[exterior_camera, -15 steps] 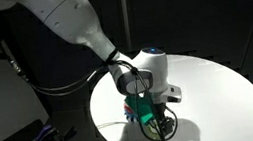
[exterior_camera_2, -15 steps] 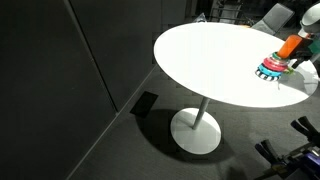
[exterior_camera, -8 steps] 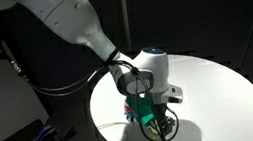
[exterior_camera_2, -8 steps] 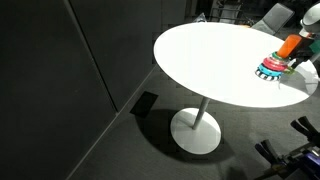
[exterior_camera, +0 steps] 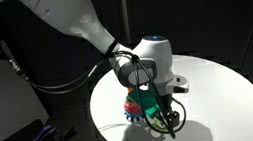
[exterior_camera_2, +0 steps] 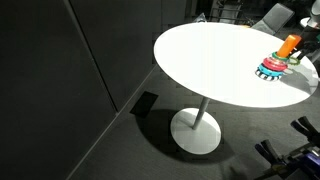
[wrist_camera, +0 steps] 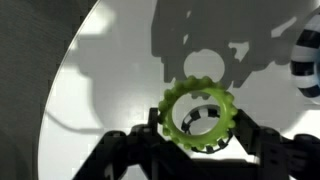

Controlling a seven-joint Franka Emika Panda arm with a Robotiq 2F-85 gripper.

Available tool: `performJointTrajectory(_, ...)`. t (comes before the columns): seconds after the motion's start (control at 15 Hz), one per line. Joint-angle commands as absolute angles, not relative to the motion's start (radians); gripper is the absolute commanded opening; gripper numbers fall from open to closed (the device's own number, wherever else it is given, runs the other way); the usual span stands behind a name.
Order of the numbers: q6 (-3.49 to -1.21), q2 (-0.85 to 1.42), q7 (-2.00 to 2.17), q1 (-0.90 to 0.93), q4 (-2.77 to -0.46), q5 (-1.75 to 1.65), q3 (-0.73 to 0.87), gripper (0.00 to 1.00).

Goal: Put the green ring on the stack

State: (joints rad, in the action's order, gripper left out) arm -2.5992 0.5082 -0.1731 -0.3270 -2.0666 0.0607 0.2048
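White tabletop point(exterior_camera: 221, 97) fills the lower part of an exterior view. The white arm point(exterior_camera: 68, 18) reaches down from 11 o'clock, and the gripper point(exterior_camera: 167, 120) hangs close over the surface. Just beside the gripper, at its 9 o'clock, red and blue bits of the stack point(exterior_camera: 131, 110) show. From here I cannot tell whether the fingers are closed, and the ring is too small to pick out.

In an exterior view from farther off, the stack point(exterior_camera_2: 271, 69) stands on the table point(exterior_camera_2: 200, 60) near its rim at 3 o'clock. Its orange peg point(exterior_camera_2: 290, 45) rises toward 1 o'clock from blue and red toothed rings.

In the wrist view, the green ring point(wrist_camera: 200, 92) is clamped between the two dark fingers point(wrist_camera: 140, 142) of the gripper point(wrist_camera: 198, 128), one at its 8 o'clock and one at its 4 o'clock. The ring's outer edge is toothed, and its toothed shadow point(wrist_camera: 203, 68) lies apart from it on the white table point(wrist_camera: 110, 70) at 12 o'clock.
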Motion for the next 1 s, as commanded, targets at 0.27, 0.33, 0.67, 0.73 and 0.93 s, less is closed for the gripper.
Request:
performJointTrajectory(0.27, -2.51, 0.364, -0.139, -0.287, -2.072, -0.015, 0.225, 0.49)
performJointTrajectory(0.33, -2.492, 0.348, -0.147, -0.286, -2.069, -0.017, 0.22, 0.49)
performJointTrajectory(0.67, -2.423, 0.265, -0.157, -0.265, -2.058, -0.009, 0.207, 0.49)
performJointTrajectory(0.73, -2.41, 0.248, -0.156, -0.259, -2.056, -0.01, 0.206, 0.49)
performJointTrajectory(0.93, -2.36, 0.201, -0.171, -0.247, -2.048, 0.001, 0.199, 0.49)
